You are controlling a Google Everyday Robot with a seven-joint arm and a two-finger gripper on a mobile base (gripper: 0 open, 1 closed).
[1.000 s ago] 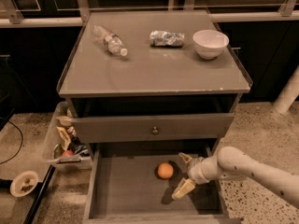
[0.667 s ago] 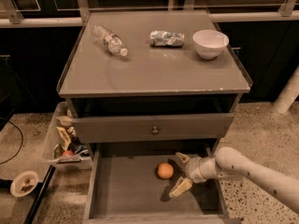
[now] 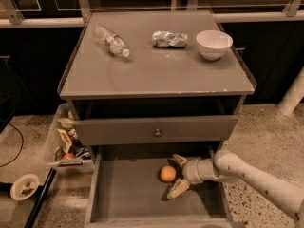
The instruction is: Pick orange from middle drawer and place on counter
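Cream-coloured fingers (image 3: 178,189) of the gripper (image 3: 173,176) stand spread wide and empty inside the middle drawer (image 3: 128,198), their tips just beside the orange (image 3: 167,174) on that drawer's floor. Best to advance until the fruit sits deep between them, then close gently so it cannot roll. Whether a tip touches it is unclear. The drawer's front edge is cut off.

Speckled terrazzo floor (image 3: 266,127). Dark cabinet fronts (image 3: 33,65) behind the tabletop (image 3: 156,72) far edge; white post (image 3: 291,95) off its right edge.
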